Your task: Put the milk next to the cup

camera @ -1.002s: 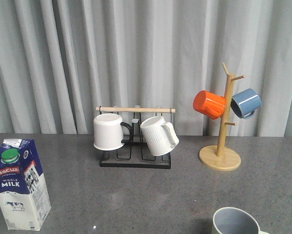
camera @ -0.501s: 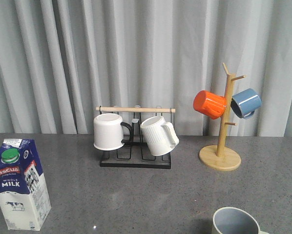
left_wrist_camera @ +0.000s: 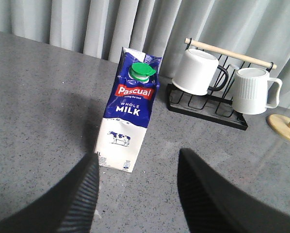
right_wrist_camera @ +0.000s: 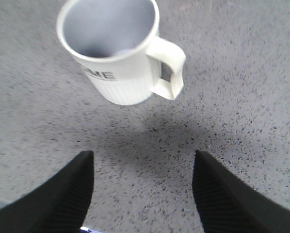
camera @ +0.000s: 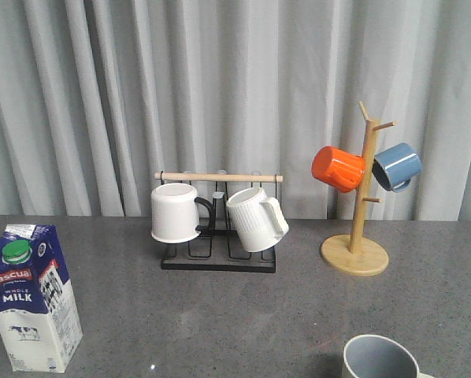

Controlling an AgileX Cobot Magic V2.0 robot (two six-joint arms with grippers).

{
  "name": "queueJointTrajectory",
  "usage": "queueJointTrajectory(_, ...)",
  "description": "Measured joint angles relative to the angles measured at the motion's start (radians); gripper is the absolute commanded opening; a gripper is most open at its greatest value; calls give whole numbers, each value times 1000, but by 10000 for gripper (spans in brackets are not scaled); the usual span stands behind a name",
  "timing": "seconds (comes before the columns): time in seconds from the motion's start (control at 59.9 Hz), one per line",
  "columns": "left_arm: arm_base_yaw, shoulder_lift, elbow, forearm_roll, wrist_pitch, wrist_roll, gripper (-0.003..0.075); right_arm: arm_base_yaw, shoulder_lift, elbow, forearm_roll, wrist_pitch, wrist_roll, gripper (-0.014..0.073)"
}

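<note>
2 grippers show only in the wrist views, both partly open and holding nothing. The left gripper hangs above the table, its fingers apart in front of the milk. The right gripper hangs near the cup, not touching it. In the front view the milk stands upright at the near left and the cup at the near right edge, well apart. Farther back, 2 white mugs hang on a black rack, and a wooden mug tree stands to its right.
</note>
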Motion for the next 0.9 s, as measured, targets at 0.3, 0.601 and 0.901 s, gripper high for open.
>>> queueJointTrajectory(0.3, 0, 0, 0, 0, 4, 0, 367, 0, 153, 23, 13, -166, -42, 428)
queueJointTrajectory(0.601, 0, 0, 0, 0, 4, 0, 367, 0, 277, 23, 31, -273, -62, 428)
queueJointTrajectory(0.901, 0, 0, 0, 0, 4, 0, 367, 0, 405, 22, 115, -392, -136, 426)
